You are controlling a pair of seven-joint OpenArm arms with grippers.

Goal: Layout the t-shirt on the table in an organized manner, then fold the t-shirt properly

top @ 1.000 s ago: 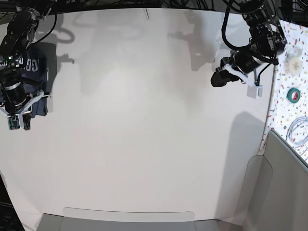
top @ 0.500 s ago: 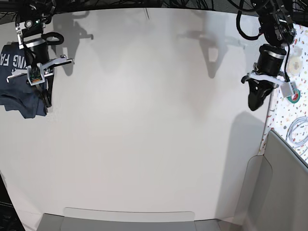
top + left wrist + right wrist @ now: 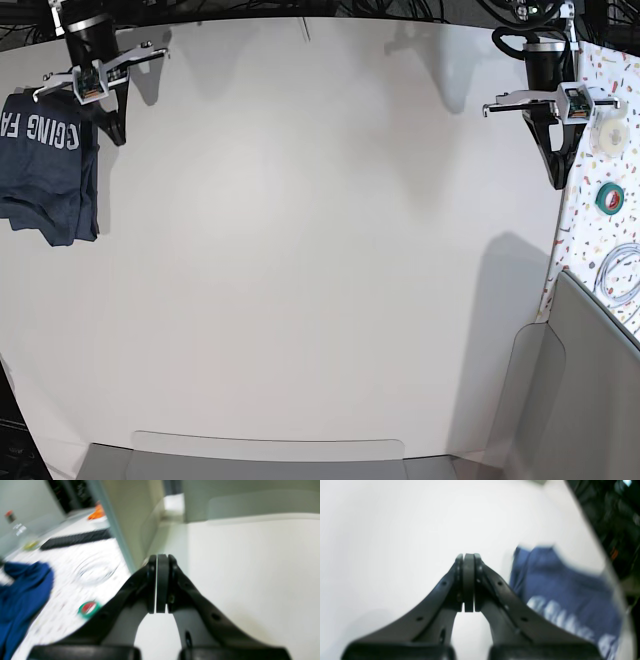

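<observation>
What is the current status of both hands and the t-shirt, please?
Left hand shut, empty. Right hand shut, empty. T-shirt folded at table edge. Nothing blocking.

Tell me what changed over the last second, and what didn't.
Both arms pulled back toward the far edge of the table. The right gripper moved back at about the same height and now hangs beside the t-shirt, shut and empty. The left gripper turned and now points mostly sideways, also shut. The t-shirt shows more of its lettering and stays folded at the table's edge. The green tape roll did not move.
</observation>
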